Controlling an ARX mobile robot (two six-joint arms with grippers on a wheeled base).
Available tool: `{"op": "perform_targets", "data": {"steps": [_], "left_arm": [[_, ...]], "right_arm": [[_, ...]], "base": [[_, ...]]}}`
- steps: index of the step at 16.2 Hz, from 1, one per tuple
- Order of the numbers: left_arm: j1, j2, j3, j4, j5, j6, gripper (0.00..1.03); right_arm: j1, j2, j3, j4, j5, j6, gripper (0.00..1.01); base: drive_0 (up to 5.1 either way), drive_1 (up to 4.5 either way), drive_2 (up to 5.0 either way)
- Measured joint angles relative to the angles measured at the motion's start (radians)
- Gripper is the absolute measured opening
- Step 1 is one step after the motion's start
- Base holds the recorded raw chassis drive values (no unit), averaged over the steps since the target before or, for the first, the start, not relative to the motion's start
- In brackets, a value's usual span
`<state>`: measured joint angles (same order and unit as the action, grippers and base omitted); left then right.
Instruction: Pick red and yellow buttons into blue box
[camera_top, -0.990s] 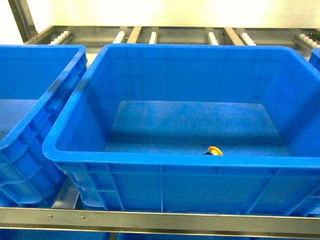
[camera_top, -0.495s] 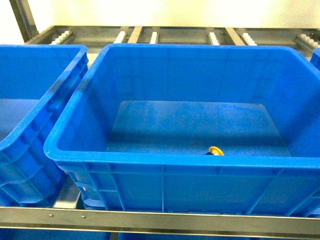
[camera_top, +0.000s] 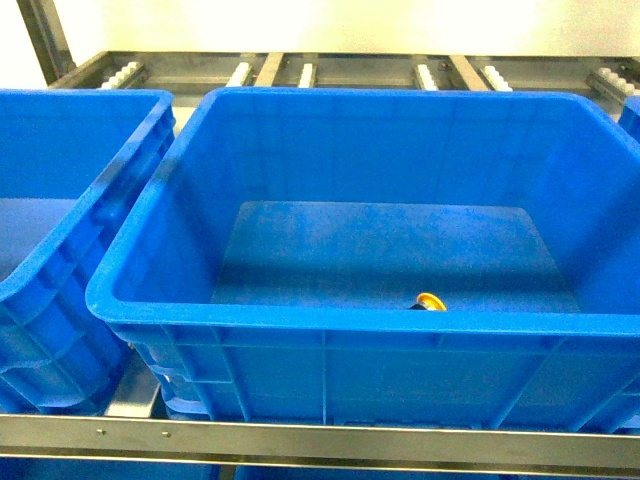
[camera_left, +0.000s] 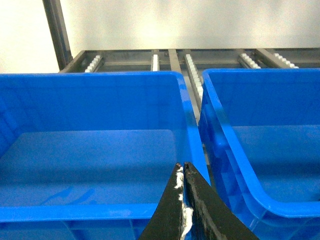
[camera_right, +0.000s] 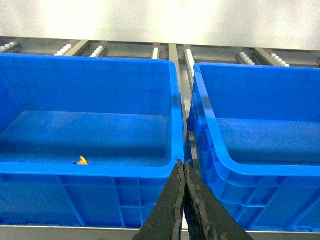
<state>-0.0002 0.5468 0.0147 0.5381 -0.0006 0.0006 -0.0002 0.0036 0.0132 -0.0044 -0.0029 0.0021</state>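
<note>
The blue box (camera_top: 360, 325) fills the middle of the head view, deep and thick-rimmed. A yellow button (camera_top: 430, 301) lies on its floor close to the near wall, right of centre, partly hidden by the rim. In the right wrist view the same yellow button (camera_right: 81, 160) peeks over the near rim of the blue box (camera_right: 90, 169). The red button is out of view. My left gripper (camera_left: 182, 167) and right gripper (camera_right: 182, 164) are both shut with nothing between their fingers, in front of the crates. Neither gripper shows in the head view.
A second blue crate (camera_top: 130, 170) stands left of the box, also seen as the crate (camera_left: 90, 212). Another crate (camera_right: 215, 130) stands to the right. All sit on a metal rack with a front rail (camera_top: 320, 440) and white rollers (camera_top: 305, 72) behind.
</note>
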Motion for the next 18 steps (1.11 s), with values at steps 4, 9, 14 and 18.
{"op": "perform_targets", "data": {"steps": [4,9,14,18], "left_arm": [[0.000,-0.143,0.000,-0.132,0.000,0.000,0.02],[0.000,-0.267,0.000,-0.256,0.000,0.000,0.02],[0.000,-0.305,0.000,-0.295,0.000,0.000,0.02],[0.000,-0.334,0.000,-0.322,0.000,0.000,0.02]], "right_arm": [[0.000,0.000,0.000,0.000,0.000,0.000,0.02],[0.000,0.000,0.000,0.000,0.000,0.000,0.02],[0.000,0.000,0.000,0.000,0.000,0.000,0.02],[0.000,0.000,0.000,0.000,0.000,0.000,0.02]], "base": [[0.0,0.00,0.0],[0.0,0.00,0.0],[0.0,0.00,0.0],[0.0,0.00,0.0]]}}
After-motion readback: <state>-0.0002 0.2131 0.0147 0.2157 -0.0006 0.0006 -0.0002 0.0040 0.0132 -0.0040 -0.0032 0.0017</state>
